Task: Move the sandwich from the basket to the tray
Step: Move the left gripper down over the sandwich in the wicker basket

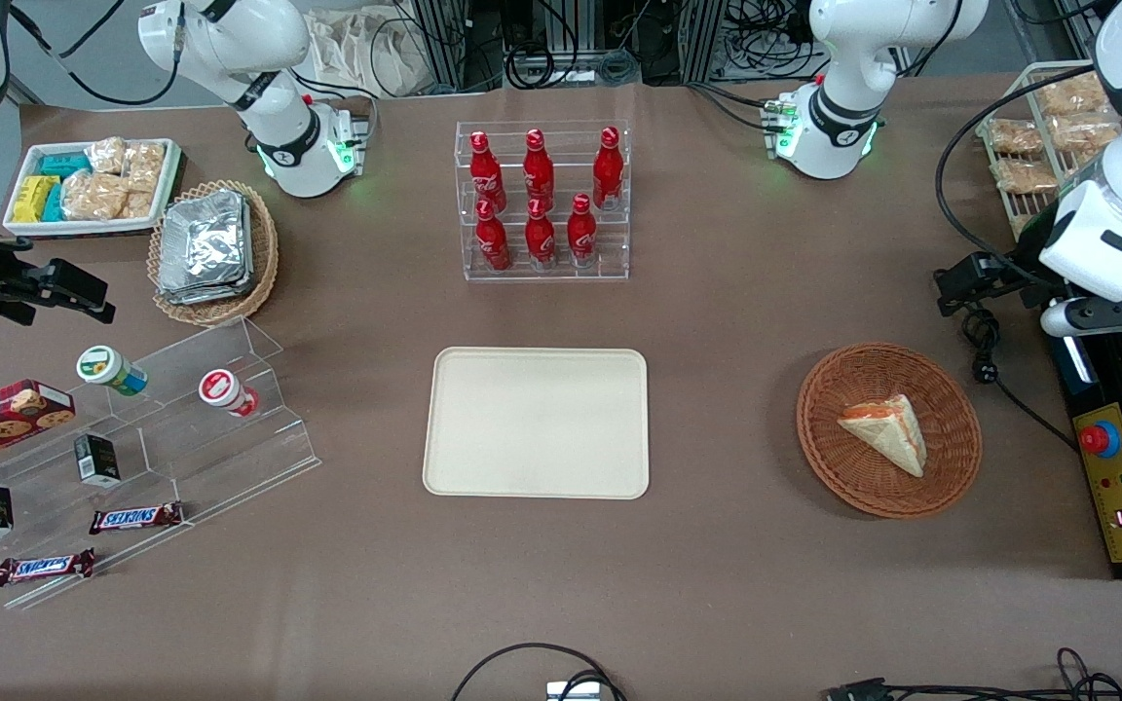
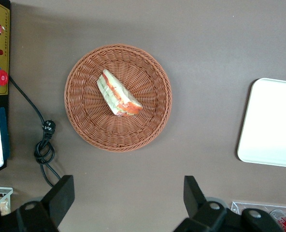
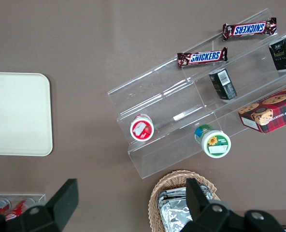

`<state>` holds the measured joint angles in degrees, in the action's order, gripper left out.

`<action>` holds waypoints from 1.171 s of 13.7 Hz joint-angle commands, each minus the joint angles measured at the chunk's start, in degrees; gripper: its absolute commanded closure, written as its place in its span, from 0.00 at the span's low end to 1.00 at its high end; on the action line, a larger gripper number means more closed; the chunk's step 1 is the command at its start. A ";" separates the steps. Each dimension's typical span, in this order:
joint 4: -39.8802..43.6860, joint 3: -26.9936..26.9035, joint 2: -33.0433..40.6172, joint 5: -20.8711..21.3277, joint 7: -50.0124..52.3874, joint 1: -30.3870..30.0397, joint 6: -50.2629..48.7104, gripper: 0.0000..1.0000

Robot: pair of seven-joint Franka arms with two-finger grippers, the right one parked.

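The sandwich (image 1: pixel 887 431), a pale wrapped wedge with red-orange and green filling along its edge, lies in the round reddish-brown basket (image 1: pixel 951 467) toward the working arm's end of the table. It also shows in the left wrist view (image 2: pixel 118 94), in the basket (image 2: pixel 82 121). The cream tray (image 1: pixel 537 436) lies bare at the table's middle, nearer the parked arm than the basket, and its corner shows in the left wrist view (image 2: pixel 273 125). My left gripper (image 1: pixel 962 284) hangs high above the table, a little farther from the front camera than the basket. Its fingers stand wide apart and hold nothing (image 2: pixel 128 199).
A clear rack of red bottles (image 1: pixel 542 200) stands farther from the front camera than the tray. A black cable with plug (image 1: pixel 985 365) and a yellow control box with a red button (image 1: pixel 1102 443) lie beside the basket. A wire rack of snack packs (image 1: pixel 1038 146) stands at the working arm's end.
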<state>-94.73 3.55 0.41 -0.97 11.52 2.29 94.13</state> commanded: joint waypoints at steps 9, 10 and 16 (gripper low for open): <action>-10.28 0.32 -5.58 5.01 15.75 -0.79 14.65 0.00; -12.39 -0.03 -6.99 5.10 21.82 -0.79 19.47 0.00; -19.95 -2.31 -15.43 5.54 34.10 -0.70 35.23 0.00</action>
<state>-112.78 1.70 -13.96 4.28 44.09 1.93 125.93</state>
